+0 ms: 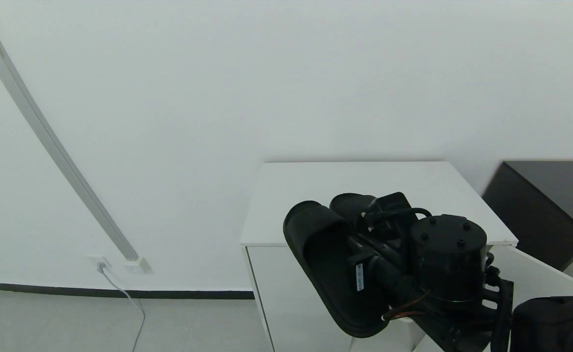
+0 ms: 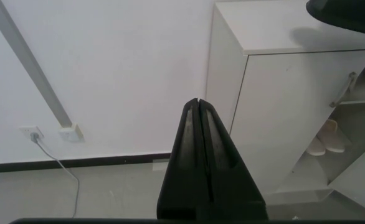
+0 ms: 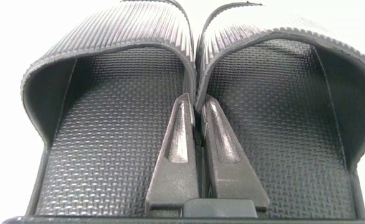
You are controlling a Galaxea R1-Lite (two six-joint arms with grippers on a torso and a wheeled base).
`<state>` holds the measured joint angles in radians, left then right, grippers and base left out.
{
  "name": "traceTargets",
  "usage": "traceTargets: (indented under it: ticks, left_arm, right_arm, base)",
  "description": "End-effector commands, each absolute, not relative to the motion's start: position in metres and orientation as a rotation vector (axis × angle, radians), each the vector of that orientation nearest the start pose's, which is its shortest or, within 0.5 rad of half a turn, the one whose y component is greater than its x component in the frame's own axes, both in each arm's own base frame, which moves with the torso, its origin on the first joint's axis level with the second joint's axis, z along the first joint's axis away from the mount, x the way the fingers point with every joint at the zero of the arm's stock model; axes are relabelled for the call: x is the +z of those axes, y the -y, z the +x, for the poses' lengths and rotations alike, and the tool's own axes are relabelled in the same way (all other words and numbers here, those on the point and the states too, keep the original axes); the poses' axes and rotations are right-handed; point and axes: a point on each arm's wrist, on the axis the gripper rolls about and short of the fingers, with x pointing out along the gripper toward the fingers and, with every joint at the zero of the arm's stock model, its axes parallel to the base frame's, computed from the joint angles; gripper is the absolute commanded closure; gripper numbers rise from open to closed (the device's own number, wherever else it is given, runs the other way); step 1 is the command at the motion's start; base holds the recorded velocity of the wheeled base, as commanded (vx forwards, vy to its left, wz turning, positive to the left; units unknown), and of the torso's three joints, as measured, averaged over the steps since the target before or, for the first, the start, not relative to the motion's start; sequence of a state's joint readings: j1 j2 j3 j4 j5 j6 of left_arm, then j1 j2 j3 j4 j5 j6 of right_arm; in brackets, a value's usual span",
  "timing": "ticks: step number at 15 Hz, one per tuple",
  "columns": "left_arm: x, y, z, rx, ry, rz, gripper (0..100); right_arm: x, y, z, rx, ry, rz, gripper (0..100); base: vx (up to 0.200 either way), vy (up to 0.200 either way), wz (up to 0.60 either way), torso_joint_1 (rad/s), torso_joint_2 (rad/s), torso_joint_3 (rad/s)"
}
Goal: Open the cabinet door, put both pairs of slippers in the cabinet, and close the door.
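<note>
Wall (image 1: 286, 73): plain white. Floor (image 1: 47, 322): pale grey. Skirting (image 1: 193, 295): dark strip. Cable duct (image 1: 54, 139): slants down the wall to the socket (image 1: 101, 264), cord (image 1: 143, 318) plugged in. Dark unit (image 1: 545, 215): far right.

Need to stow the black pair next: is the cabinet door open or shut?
Open: the door stands swung out, and pale slippers show inside.

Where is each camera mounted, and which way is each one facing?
Head view: on the robot's head, facing forward at the white cabinet by the wall; the right arm holds the black slippers.
Left wrist view: on the left wrist, looking along the shut left hand toward the cabinet's open compartment, pale slippers inside.
Right wrist view: on the right wrist, looking along the right hand, shut on the black slippers.
Shared: head and left wrist views both show the cabinet and the wall socket.
</note>
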<state>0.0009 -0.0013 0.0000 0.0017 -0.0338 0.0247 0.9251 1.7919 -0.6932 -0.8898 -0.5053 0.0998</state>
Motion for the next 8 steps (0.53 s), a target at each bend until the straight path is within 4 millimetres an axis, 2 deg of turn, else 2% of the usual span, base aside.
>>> traceTargets:
  ticks: [1, 7, 8]
  left_arm:
    - [0.0757, 0.0008, -0.0229, -0.032, 0.000, 0.025, 100]
    - [0.0753, 0.0008, -0.0228, -0.032, -0.001, 0.025, 100]
    - [0.0753, 0.0008, -0.0228, -0.032, -0.001, 0.025, 100]
  right_arm:
    - [0.1509, -0.2416, 0.1945, 0.413, -0.179, -0.040, 100]
    - [0.1485, -0.2431, 0.1944, 0.416, -0.185, -0.047, 100]
    - [0.1481, -0.2435, 0.1936, 0.419, -0.186, -0.048, 100]
  base:
    - [-0.200, 0.000, 0.00, 0.012, 0.01, -0.002]
    - [-0.200, 0.000, 0.00, -0.001, 0.00, 0.003]
    - [0.000, 0.000, 0.00, 0.000, 0.00, 0.000]
